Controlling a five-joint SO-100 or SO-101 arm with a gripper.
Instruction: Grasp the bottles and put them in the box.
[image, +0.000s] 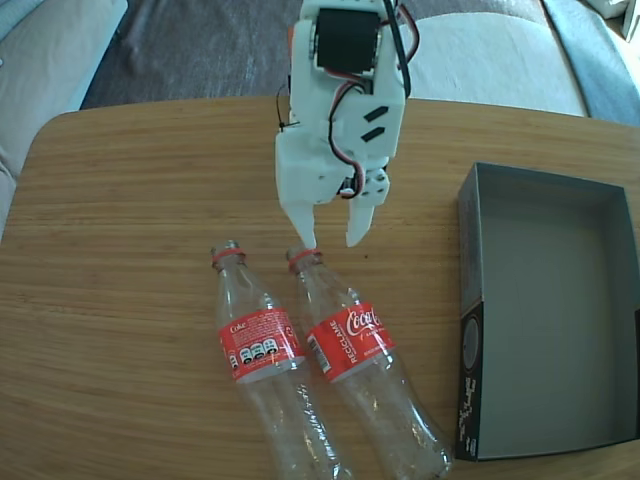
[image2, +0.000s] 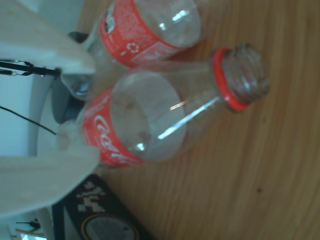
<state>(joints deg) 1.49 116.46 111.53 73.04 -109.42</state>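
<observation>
Two clear bottles with red labels lie side by side on the wooden table, open necks pointing toward the arm. In the fixed view the left bottle (image: 258, 345) and the right bottle (image: 352, 345) almost touch. My white gripper (image: 328, 238) hangs open just past their necks, its left fingertip over the right bottle's mouth. In the wrist view the gripper (image2: 94, 110) is open, and the right bottle (image2: 150, 120) shows between its fingers (image2: 45, 180). The other bottle (image2: 145, 30) lies at the top. The box (image: 560, 310) stands empty at the right, dark grey inside.
The table's (image: 120, 250) rounded wooden edge runs along the back and left. Beyond it are a light sofa and a dark rug. In the wrist view the box's black printed side (image2: 100, 220) shows at the bottom.
</observation>
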